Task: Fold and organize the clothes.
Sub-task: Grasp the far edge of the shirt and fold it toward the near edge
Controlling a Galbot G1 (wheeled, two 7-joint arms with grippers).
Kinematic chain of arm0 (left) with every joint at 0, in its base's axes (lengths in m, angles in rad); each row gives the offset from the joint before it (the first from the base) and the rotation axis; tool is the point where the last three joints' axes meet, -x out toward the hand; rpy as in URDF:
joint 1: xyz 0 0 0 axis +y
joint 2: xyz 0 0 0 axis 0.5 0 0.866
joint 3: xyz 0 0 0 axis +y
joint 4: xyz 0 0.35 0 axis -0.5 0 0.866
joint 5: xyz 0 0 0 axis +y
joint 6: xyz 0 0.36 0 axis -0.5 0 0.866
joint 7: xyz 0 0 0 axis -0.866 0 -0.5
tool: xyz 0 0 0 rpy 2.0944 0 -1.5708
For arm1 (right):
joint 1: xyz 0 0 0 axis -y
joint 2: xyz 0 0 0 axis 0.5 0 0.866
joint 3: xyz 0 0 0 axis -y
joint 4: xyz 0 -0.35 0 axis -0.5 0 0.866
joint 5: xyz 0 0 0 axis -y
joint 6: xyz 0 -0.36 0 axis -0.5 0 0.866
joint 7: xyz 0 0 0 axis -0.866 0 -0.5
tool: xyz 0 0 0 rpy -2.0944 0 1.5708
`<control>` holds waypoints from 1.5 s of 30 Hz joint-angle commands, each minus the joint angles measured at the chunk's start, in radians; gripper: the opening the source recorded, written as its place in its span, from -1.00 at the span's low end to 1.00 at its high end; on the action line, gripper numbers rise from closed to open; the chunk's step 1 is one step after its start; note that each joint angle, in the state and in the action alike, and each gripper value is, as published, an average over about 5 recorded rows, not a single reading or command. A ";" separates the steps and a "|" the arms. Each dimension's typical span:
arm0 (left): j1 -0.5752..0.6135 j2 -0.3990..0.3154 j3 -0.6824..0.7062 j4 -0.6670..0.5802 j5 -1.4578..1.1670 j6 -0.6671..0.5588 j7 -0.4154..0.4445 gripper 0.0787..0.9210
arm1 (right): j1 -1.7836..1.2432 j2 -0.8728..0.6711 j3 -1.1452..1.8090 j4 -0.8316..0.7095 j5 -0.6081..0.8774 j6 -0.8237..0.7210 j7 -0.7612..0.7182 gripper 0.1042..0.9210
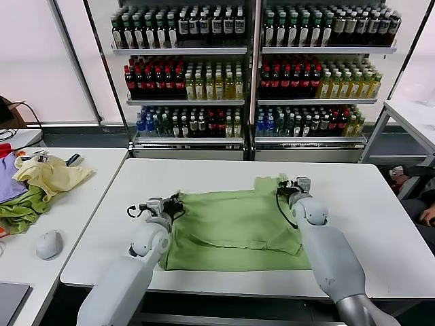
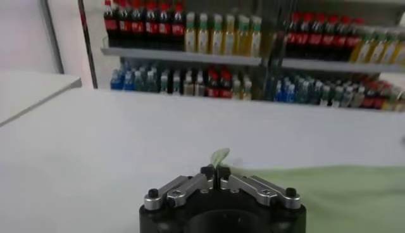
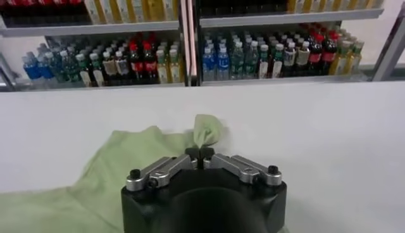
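Pinching shirt (image 1: 234, 229) on white table (image 1: 367, 204): your left gripper (image 2: 216, 172) clamps left edge, right gripper (image 3: 200, 155) clamps far right corner. Arms hide shirt's side edges from you.

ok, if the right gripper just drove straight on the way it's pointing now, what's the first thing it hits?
The right gripper, fingers shut on a pinch of the light green shirt, points forward and down at the bare white table. The bottle shelves stand beyond the table's far edge; whether the table top or the shelves would come first can't be told, since depth is unclear.
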 commanded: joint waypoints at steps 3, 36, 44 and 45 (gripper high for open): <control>0.173 0.054 -0.042 -0.315 -0.064 -0.041 0.003 -0.96 | -0.257 -0.098 0.089 0.473 0.076 0.003 0.019 -0.97; 0.384 0.103 -0.062 -0.404 0.180 0.040 0.019 -0.64 | -0.612 -0.073 0.211 0.695 -0.050 -0.068 0.056 -0.71; 0.448 -0.048 -0.063 -0.400 0.355 -0.004 -0.128 -0.10 | -0.651 -0.080 0.231 0.753 -0.066 -0.053 0.049 -0.14; 0.448 -0.062 -0.062 -0.386 0.368 -0.004 -0.139 -0.02 | -0.655 -0.079 0.231 0.755 -0.069 -0.052 0.049 -0.07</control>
